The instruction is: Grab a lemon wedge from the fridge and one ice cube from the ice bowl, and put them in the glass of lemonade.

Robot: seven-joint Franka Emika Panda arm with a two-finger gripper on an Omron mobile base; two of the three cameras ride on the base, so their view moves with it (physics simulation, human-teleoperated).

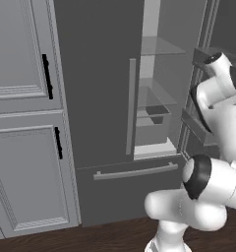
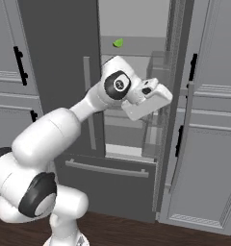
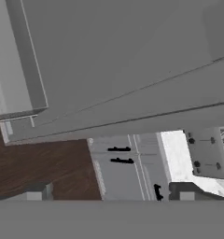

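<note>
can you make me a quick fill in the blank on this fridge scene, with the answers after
1. The fridge's right door is swung ____.
2. The lemon wedge lies on a ____ inside the fridge.
3. In the right base view the lemon wedge sits ____ the robot's hand.
4. The floor under the fridge is dark ____.

Missing words: open; shelf; above; wood
</note>
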